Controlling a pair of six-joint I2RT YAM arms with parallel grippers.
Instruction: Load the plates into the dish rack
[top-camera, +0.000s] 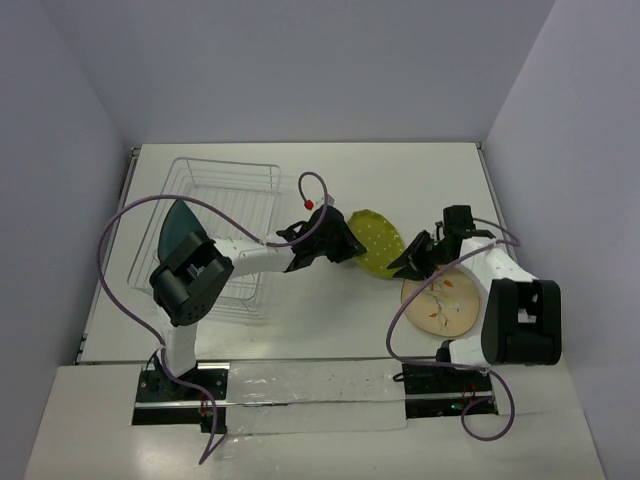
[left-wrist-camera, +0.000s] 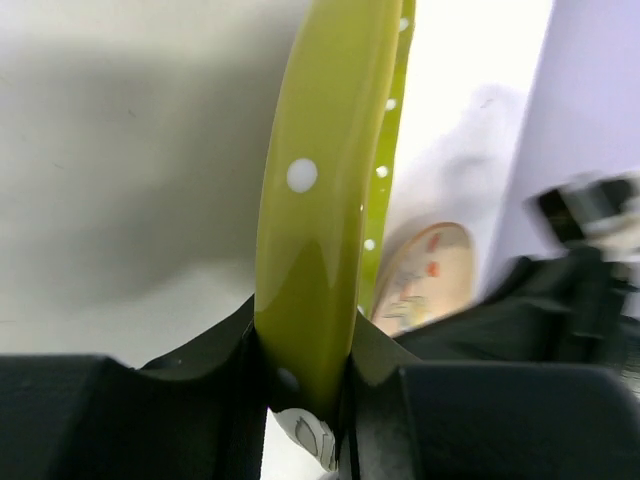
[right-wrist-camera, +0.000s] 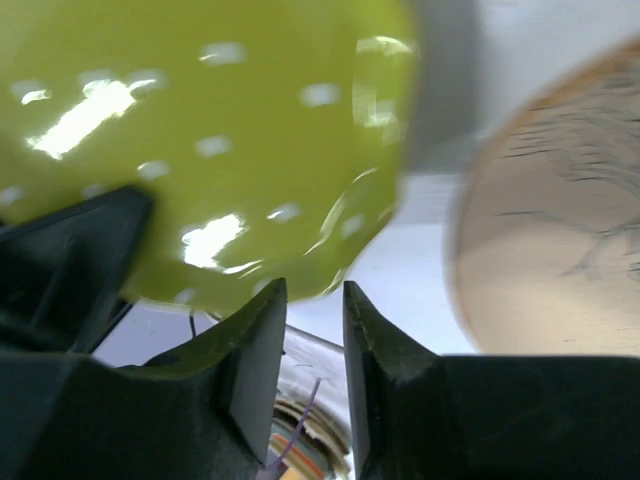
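L gripper (top-camera: 345, 243) is clamped on the yellow-green dotted plate (top-camera: 378, 243). In the L wrist view both fingers (left-wrist-camera: 180, 400) press on the rim from either side, w/ the plate standing on edge btwn them. The plate is held off the table (top-camera: 330, 330), tilted, near the middle of the workspace and to the right of the dish rack (top-camera: 240, 185) — apart from it, not over it.

R gripper (top-camera: 412, 258) sits just beside the near-right edge of that same plate. In the R wrist view its fingers (right-wrist-camera: 250, 350) are only a narrow gap apart w/ nothing btwn them. The plate's lower rim is just above the fingertips, not in the gap.

Cream floral plate (top-camera: 440, 302) lies flat on the table under the R arm, near its base, partly covered by the arm. It also shows at the right of the R wrist view and, blurred, behind the green plate in the L wrist view.

Dark teal plate (top-camera: 180, 228) already stands on edge in the rack's near-left part, w/ its lower portion hidden by the L arm's elbow. Which tine row it's in — can't tell.
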